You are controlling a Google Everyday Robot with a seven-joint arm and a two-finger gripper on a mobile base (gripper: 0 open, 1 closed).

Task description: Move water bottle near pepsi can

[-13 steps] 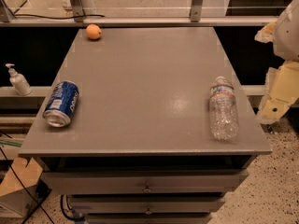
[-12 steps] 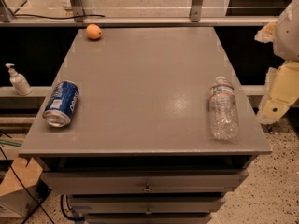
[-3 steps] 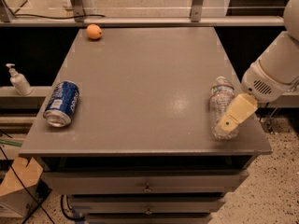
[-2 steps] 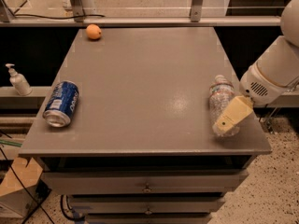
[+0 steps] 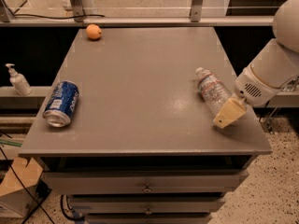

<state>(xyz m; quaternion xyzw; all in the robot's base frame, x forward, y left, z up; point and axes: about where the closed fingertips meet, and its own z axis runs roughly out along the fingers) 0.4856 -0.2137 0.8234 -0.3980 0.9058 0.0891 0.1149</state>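
Note:
The water bottle lies on its side at the right of the grey table, with its white cap toward the far left. My gripper is at the bottle's near end, by the table's front right corner, and covers that end. The pepsi can lies on its side near the table's left edge, silver top toward the front. A wide stretch of tabletop separates bottle and can.
An orange sits at the table's far left corner. A small white pump bottle stands on a ledge left of the table. Drawers lie below the front edge. My arm's white body hangs over the right side.
My arm came in from the right and lowered the gripper onto the bottle's near end. The bottle has turned, its cap now swung further left. The can and orange have not moved.

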